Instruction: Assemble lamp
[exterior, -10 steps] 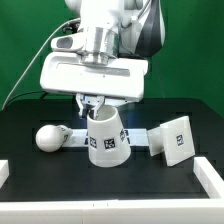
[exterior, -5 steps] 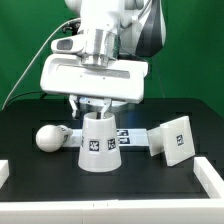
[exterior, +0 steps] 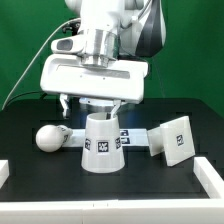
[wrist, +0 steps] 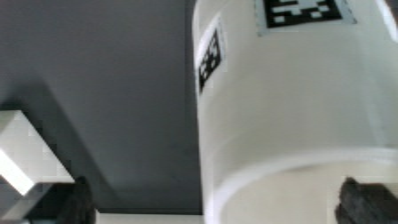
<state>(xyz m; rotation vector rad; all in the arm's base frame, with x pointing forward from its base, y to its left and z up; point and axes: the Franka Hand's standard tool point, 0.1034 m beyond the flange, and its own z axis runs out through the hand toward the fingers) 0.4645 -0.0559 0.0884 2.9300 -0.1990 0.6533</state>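
Arm vert. over bench [exterior: 35,170] centre, wrist tilted off straight down. Gripper [wrist: 217,203] spread wide astride left wall of upright shade [exterior: 103,146]; not pinching it.

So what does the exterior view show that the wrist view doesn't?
Only the exterior view: the ball-headed bulb and the base block either side of the shade, plus the arm above. Only the wrist view: a close-up of the shade's side, and a white blur I cannot identify. Both: the upright white shade with its tags on the black table.
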